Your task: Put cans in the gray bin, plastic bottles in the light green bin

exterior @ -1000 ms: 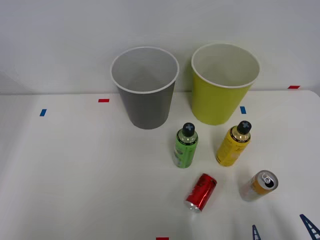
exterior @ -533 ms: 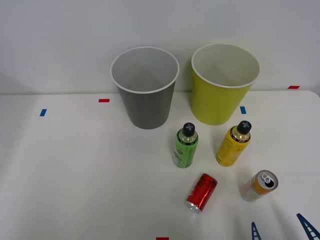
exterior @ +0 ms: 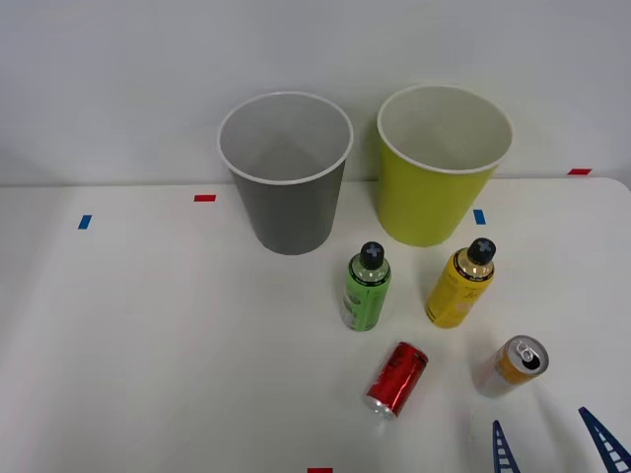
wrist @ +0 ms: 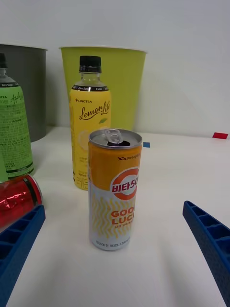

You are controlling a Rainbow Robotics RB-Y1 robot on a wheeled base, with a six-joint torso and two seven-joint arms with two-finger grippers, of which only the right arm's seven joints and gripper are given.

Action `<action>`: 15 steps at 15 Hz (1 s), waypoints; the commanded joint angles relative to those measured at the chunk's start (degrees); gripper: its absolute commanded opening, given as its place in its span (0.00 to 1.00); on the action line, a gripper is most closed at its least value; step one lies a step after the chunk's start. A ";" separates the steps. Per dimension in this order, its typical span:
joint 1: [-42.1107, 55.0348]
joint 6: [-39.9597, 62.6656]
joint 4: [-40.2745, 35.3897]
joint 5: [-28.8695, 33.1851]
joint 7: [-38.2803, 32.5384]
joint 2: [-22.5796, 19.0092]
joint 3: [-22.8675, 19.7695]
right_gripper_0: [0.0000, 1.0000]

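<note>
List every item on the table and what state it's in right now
gray bin: upright, nothing visible inside
light green bin: upright, nothing visible inside
green bottle: standing, capped
yellow bottle: standing, capped
red can: lying on its side
orange can: standing, top already opened
right gripper: open, lined up with the orange can, holding nothing

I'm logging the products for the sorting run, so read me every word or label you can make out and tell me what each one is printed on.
"LINCTEA" and "Lemon Lite": yellow bottle; the small print at its base is too small to read.
"GOOD LUCK", with Korean characters ending in "50" in the red circle: orange can.
"Apple" vertically, uncertain: green bottle; its fine print is unreadable.
No readable text on the red can, the gray bin or the light green bin.
</note>
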 commanded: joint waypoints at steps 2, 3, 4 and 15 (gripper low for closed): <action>-2.95 2.59 0.03 -0.50 -0.04 0.98 0.01 1.00; -4.10 3.11 0.03 -0.68 0.40 1.42 0.01 1.00; -5.33 3.82 0.03 -0.85 0.40 1.77 0.01 1.00; -12.62 13.22 0.03 0.55 1.63 9.68 -3.50 1.00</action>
